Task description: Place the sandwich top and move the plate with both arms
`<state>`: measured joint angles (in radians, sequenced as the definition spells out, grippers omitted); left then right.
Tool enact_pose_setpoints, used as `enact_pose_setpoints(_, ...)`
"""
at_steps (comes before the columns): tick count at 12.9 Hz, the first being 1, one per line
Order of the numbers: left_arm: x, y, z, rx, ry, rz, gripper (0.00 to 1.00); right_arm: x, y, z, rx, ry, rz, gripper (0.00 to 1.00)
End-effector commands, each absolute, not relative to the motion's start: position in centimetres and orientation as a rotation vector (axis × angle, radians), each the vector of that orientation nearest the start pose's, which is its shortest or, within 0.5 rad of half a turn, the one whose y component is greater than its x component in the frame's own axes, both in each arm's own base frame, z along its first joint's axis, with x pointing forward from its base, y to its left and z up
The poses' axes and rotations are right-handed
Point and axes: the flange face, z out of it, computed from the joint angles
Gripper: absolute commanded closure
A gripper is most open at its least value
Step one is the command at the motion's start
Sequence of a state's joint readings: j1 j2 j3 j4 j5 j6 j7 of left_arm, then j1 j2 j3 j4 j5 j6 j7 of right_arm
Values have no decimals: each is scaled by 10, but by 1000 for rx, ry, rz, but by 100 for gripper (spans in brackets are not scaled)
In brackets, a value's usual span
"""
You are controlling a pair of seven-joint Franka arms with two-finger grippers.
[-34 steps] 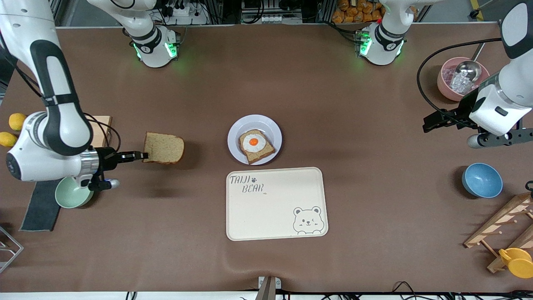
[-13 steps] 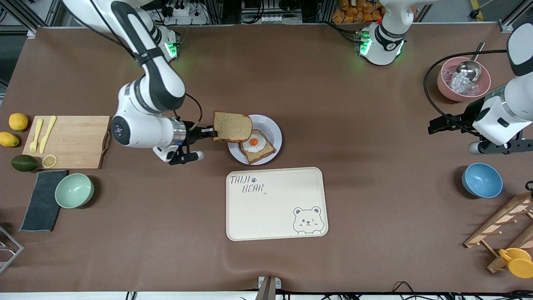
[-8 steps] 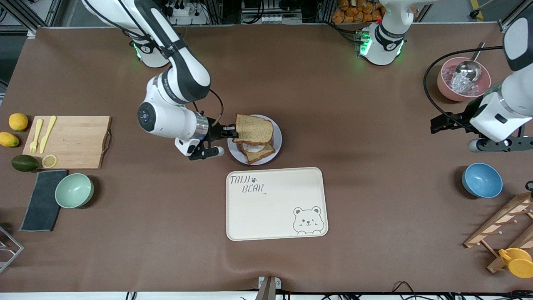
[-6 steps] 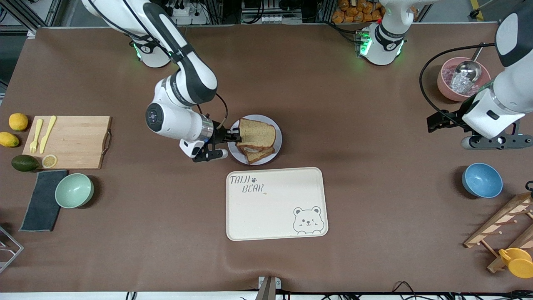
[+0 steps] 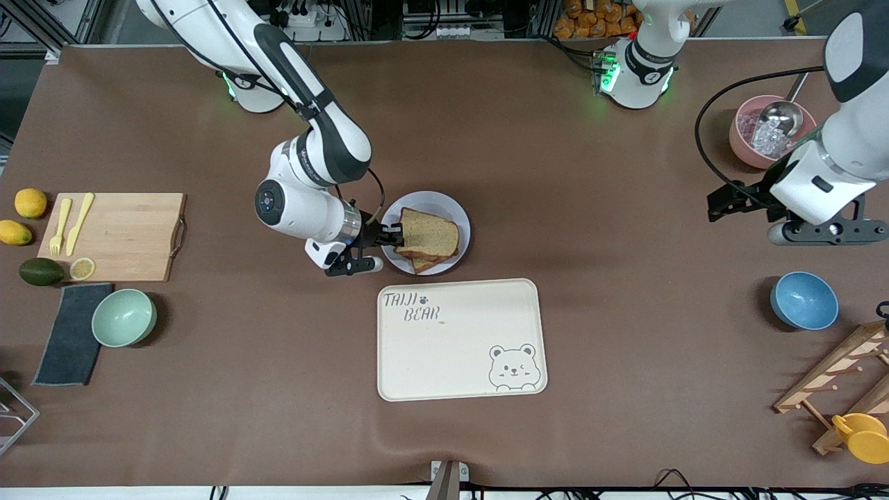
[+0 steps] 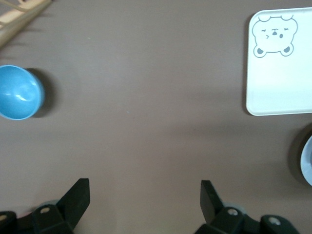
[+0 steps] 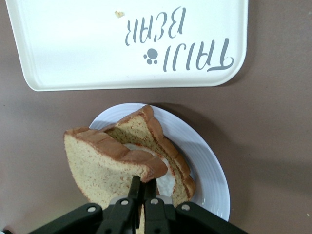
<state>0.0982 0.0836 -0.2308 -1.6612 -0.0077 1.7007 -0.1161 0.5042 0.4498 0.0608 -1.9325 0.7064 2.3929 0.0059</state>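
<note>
Right gripper point(image 5: 392, 236), black, two-fingered: clamped tight on the crust edge of the sandwich top point(image 5: 429, 233), a plain brown wholemeal bread slice with a darker crust. In the right wrist view the fingers point(image 7: 135, 191) pinch that slice's point(image 7: 105, 163) rim. The slice lies over the egg-topped bread slice point(image 7: 163, 156), whose white egg shows underneath, and covers most of it.

Plate point(image 5: 448, 208), round, white, wide-rimmed: near the middle of the brown table point(image 5: 555, 333), carrying both slices. Its rim point(image 7: 207, 165) shows bare beside the bread.

Tray point(image 5: 458, 340), rectangular, cream, printed with a bear and lettering: just beside the plate, nearer to the front camera, not touching it.

Left gripper point(image 5: 726, 201), black, two-fingered: waits in the air over bare table toward the left arm's end, jaws spread wide, nothing between them. The left wrist view shows both fingers point(image 6: 78, 197) apart above the tabletop, with the tray's bear corner point(image 6: 275, 36) and a blue bowl point(image 6: 17, 92) in sight.

Blue bowl point(image 5: 803, 300), round: toward the left arm's end.

Pink bowl point(image 5: 743, 142) with a metal scoop point(image 5: 778, 118): same end, farther from the front camera than the blue bowl.

Mint-green bowl point(image 5: 123, 317), wooden cutting board point(image 5: 125, 236), dark cloth point(image 5: 66, 337), yellow lemons point(image 5: 30, 203): toward the right arm's end.
</note>
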Motion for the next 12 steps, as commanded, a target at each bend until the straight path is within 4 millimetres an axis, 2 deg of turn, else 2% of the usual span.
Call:
enact_pose_setpoints(1,567,-88,520,-3187,41,86,0,522,348,255,-2644,-50,179,100)
enact_pose_setpoints(3,567,-103,486,-3289,5,118,0,520,350,253,-2647,-52,176,100)
enact_pose_setpoints(5,568,-120,435,-3394,-70,134,0,521,351,244,-2656,-41,157,100)
enact_pose_setpoints(6,571,-137,411,-3432,-66,206,0,521,351,243,-2657,-38,158,100)
enact_pose_setpoints(7,576,-145,382,-3468,-91,299,0,521,350,242,-2658,-39,158,100)
enact_pose_setpoints(9,580,-164,346,-3619,-311,474,0,523,346,237,-2662,-27,164,100)
enact_pose_setpoints(10,580,-176,332,-3646,-366,500,0,524,344,236,-2661,-18,166,81)
enact_pose_setpoints(11,578,-190,318,-3648,-357,516,0,524,345,236,-2662,-4,171,46)
enact_pose_setpoints(12,572,-210,309,-3649,-341,485,0,523,346,236,-2661,-6,172,43)
